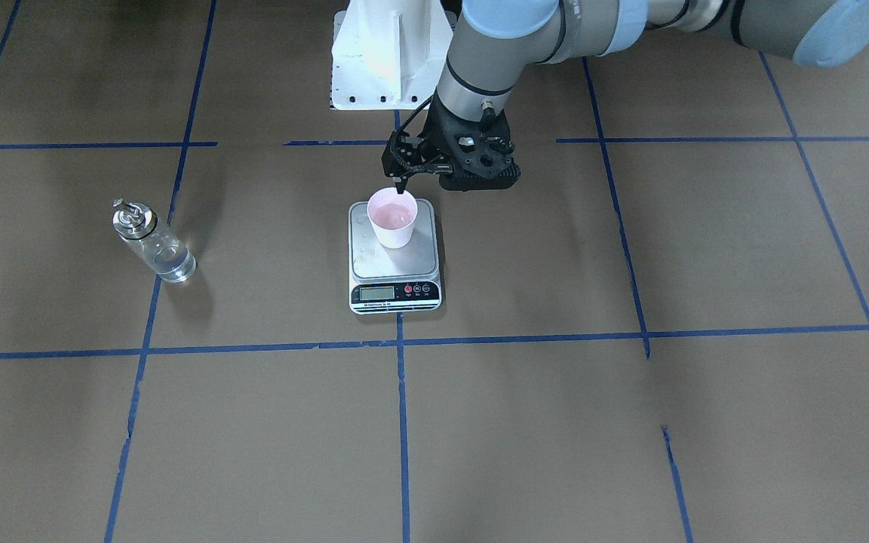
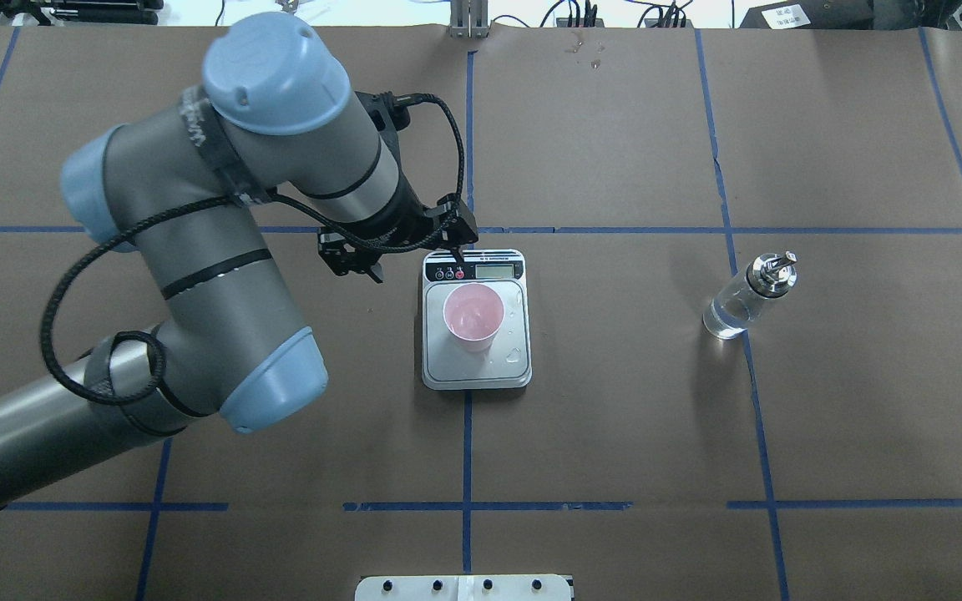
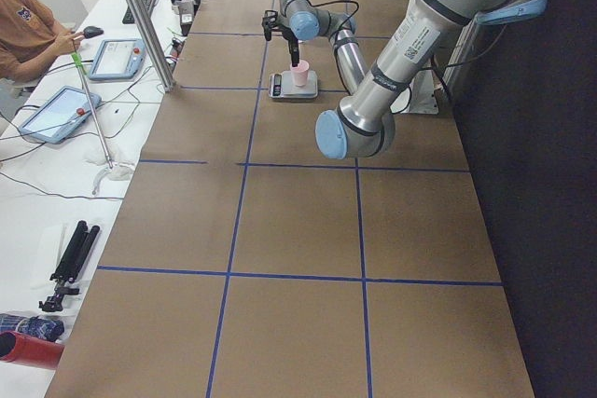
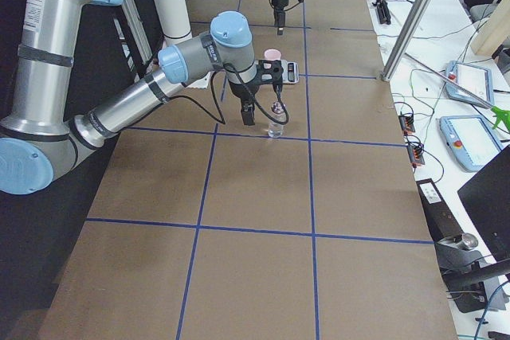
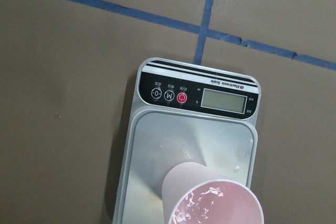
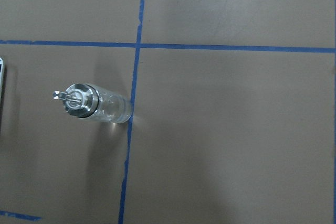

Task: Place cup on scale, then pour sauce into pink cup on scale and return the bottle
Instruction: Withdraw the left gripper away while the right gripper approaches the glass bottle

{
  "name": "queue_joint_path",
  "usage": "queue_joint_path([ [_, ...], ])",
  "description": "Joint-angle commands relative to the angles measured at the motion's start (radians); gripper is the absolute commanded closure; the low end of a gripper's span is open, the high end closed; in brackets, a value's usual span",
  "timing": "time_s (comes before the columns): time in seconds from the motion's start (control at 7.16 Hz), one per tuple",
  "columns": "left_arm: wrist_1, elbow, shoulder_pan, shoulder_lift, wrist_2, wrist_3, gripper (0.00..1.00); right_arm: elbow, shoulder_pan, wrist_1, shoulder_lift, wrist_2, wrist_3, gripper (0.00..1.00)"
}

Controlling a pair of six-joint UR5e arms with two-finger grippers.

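Buttons marked "-0-" and "M" are read on the black strip of the flat silver steel kitchen scale [image 5: 152, 150]; its LCD is blank. The small pale pink tapered cup [image 2: 473, 315] is stood on the platform, just beside the left gripper [image 2: 417, 265], which is held spread and empty over the display end. The clear glass bottle with a silver spout cap [image 2: 744, 300] is stood well apart from the scale. The right gripper [image 4: 263, 111] is seen only from the side, and is held open
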Motion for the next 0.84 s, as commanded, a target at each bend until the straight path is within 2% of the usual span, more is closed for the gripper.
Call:
queue_joint_path([
  [0.0, 0.054, -0.106, -0.059, 0.072, -0.022, 0.087, 0.00, 0.115, -0.196, 0.006, 0.007, -0.113, 0.241, 0.00],
  [0.14, 0.058, -0.114, -0.091, 0.089, -0.022, 0.135, 0.00, 0.147, -0.350, 0.055, 0.010, -0.262, 0.399, 0.00],
  [0.28, 0.058, -0.129, -0.116, 0.116, -0.023, 0.179, 0.00, 0.145, -0.488, 0.158, 0.009, -0.379, 0.588, 0.00],
  [0.42, 0.078, -0.155, -0.143, 0.144, -0.023, 0.227, 0.00, 0.143, -0.655, 0.216, 0.009, -0.564, 0.734, 0.00],
  [0.56, 0.139, -0.181, -0.174, 0.149, -0.023, 0.314, 0.00, 0.126, -0.789, 0.265, 0.007, -0.717, 0.846, 0.00],
  [0.7, 0.185, -0.189, -0.201, 0.162, -0.023, 0.408, 0.00, 0.058, -0.880, 0.361, -0.005, -0.836, 0.885, 0.00],
])
